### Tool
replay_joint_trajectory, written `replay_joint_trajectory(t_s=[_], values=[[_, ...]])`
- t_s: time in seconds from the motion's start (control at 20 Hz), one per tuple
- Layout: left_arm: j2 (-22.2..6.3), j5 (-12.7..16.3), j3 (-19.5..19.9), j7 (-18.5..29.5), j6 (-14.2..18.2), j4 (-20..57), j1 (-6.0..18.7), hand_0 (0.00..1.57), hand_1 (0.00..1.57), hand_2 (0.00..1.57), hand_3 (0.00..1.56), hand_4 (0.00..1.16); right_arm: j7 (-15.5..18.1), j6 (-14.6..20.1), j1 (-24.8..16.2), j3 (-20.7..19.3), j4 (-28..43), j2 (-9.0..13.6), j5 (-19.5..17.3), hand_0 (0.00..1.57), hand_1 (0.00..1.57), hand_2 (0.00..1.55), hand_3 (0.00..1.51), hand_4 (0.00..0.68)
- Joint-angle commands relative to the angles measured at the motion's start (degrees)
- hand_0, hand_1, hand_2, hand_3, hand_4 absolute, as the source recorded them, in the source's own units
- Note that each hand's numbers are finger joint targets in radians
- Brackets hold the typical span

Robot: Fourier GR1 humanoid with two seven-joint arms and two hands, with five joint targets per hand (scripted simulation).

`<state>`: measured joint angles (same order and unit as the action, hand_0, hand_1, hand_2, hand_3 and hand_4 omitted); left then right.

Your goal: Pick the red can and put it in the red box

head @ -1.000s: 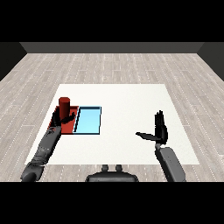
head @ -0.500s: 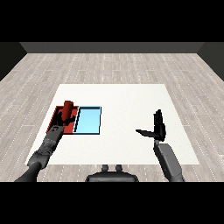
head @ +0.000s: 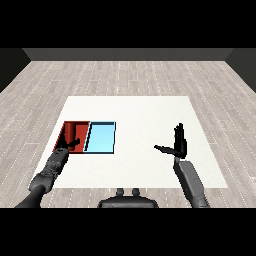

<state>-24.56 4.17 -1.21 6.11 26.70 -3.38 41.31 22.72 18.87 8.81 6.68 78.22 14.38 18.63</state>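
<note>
One red can (head: 70,134) — in tray (head: 83,132), beyond left hand (head: 66,147)

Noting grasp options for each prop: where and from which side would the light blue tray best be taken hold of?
Probably the right rim, approached from the right. The light blue tray lies flat and shallow, so only its thin raised edge offers a pinch. The red tray borders its left side, while its right side faces bare table, nearer the open right hand.

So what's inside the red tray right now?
The red can lies inside the red tray, hard to tell from the floor. The left hand covers the tray's near left corner, hiding what's beneath.
</note>
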Motion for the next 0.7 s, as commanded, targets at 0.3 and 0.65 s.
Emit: replay_joint_trajectory(t_s=[0.3,0.65], values=[[-0.8,-2.2,-1.6,-3.3,-3.6,2.1,1.4,0.0,0.0,0.0,0.0,0.0,-0.5,-3.1,0.9,-2.6,0.6,1.3,2.1,0.0,0.0,0.0,0.0,0.0],[-3.3,4.6,5.7,12.9,-5.5,-7.4,0.7,0.0,0.0,0.0,0.0,0.0,2.0,-4.4,-1.8,-1.5,1.4,-0.2,1.5,0.0,0.0,0.0,0.0,0.0]])
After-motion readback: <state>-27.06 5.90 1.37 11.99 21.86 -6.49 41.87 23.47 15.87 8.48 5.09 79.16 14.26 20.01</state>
